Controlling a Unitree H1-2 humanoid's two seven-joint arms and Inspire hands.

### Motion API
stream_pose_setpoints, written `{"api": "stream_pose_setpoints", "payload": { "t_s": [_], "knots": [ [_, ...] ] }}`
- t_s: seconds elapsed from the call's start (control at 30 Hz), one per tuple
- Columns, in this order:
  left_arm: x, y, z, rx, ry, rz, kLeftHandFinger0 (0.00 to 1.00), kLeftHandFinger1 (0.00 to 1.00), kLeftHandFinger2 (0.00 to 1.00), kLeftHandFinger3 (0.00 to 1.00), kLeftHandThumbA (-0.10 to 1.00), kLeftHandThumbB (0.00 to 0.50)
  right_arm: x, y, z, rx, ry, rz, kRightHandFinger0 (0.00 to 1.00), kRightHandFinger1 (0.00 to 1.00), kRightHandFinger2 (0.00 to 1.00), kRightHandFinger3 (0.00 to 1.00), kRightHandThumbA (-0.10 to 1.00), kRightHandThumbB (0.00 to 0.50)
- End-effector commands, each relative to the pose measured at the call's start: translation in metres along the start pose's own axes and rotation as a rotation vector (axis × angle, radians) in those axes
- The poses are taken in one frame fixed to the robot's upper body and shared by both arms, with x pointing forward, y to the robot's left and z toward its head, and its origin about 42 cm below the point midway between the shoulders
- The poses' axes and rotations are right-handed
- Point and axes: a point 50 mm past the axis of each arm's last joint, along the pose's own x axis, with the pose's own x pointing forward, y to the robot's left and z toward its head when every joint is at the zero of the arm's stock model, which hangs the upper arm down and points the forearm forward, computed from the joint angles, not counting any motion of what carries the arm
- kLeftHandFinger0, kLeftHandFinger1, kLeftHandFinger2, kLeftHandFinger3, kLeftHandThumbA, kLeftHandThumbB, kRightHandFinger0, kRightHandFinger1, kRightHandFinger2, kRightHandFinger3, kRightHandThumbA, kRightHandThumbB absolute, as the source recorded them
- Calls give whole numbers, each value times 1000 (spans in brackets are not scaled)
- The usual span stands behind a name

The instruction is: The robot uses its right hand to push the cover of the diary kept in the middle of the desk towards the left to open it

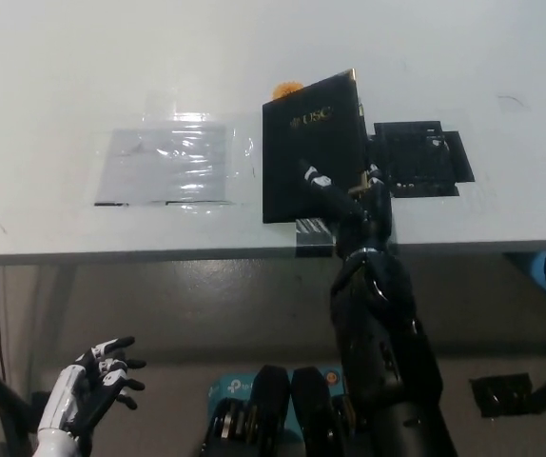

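Note:
The black diary [303, 143] with gold "USC" lettering lies at the middle of the white desk [111, 57], near its front edge. Its cover's right edge is tilted up off the book. My black right hand [347, 195] reaches over the desk edge, open, with its fingers [313, 177] spread against the lower right part of the cover. My white left hand [97, 381] hangs open below the desk at the lower left, holding nothing.
A clear plastic sheet [164, 162] lies flat to the left of the diary. A black gridded patch [416, 157] lies to its right, with an orange thing [287, 89] behind the diary's top edge. Grey tape [313, 233] sits at the desk's front edge.

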Motion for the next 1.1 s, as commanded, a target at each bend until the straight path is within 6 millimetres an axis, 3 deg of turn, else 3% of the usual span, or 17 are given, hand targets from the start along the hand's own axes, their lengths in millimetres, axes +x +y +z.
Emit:
{"api": "stream_pose_setpoints", "payload": {
  "t_s": [0.0,0.03,0.2,0.27,0.3,0.4,0.43,0.5,0.63,0.93,1.03,1.07],
  "knots": [
    [2,2,11,11,-33,-18,330,412,525,681,372,215,-13,69,17,12,-23,173,794,853,903,966,1000,216],
    [4,1,11,9,-33,-13,301,385,493,632,354,221,-13,75,27,-20,-57,185,788,857,918,962,1000,228],
    [6,1,11,26,-23,-17,308,386,477,613,348,201,-11,83,48,-36,-105,221,835,910,960,998,1000,218],
    [6,1,11,31,-20,-19,309,386,477,609,345,200,-11,82,49,-39,-109,219,836,912,961,1000,1000,218],
    [6,-1,11,29,-17,-17,318,392,473,601,338,187,-9,83,53,-67,-128,227,822,889,935,964,1000,257],
    [7,-2,10,31,-22,-21,303,381,464,588,325,184,-9,84,54,-73,-137,241,865,907,943,962,1000,285],
    [7,-3,11,38,-22,-24,302,381,465,587,331,192,-9,83,53,-76,-138,243,871,914,949,965,1000,268],
    [7,-3,11,57,-24,-26,307,387,466,588,372,208,-9,79,48,-115,-118,237,867,928,964,991,1000,235],
    [10,-3,16,77,-28,-51,295,374,464,585,406,292,-6,64,29,-223,-111,222,863,921,963,998,1000,169],
    [19,-12,24,89,-45,-75,264,346,442,562,375,304,-4,31,-18,-466,-91,245,855,880,892,962,1000,245],
    [23,-17,27,99,-57,-89,222,313,423,546,395,376,-4,27,-30,-515,-79,242,861,862,869,944,1000,272],
    [24,-19,28,101,-59,-96,217,313,419,556,388,386,-4,33,-35,-591,-100,272,779,828,843,919,1000,237]
  ]
}}
